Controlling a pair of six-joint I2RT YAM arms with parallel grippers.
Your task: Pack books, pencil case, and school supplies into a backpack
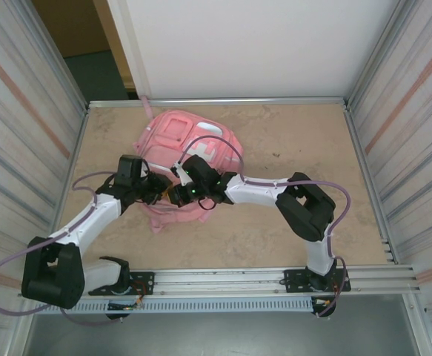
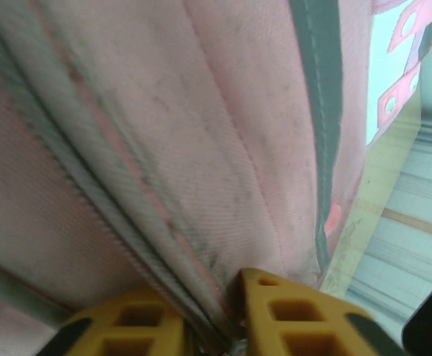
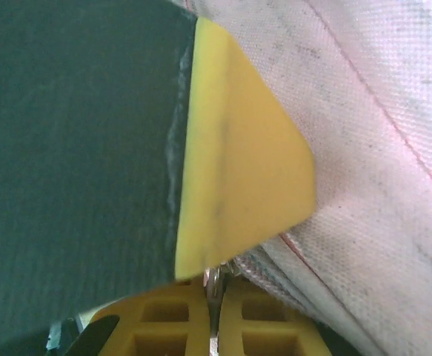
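Table: beige top, metal rails along the near edge, corrugated walls left and right.

Backpack: pink, lying flat at the centre-far part of the table, slightly left of the middle, front pockets and white-grey patch facing up. Its near edge is bunched up where both arms meet it.

Left arm comes in from the near-left corner and the right arm from the near right. Both wrists sit over the backpack's near edge, just beside each other.

Left gripper: in the left wrist view the yellow fingers are nearly together, with the zip seam of the pink fabric pinched between them.

Right gripper: in the right wrist view the jaws are closed on a thin metal tab, which looks like a zip pull, at the edge of the pink fabric.

Dark surface and yellow wedge sit close to the right wrist lens on the left; I cannot tell what they are.
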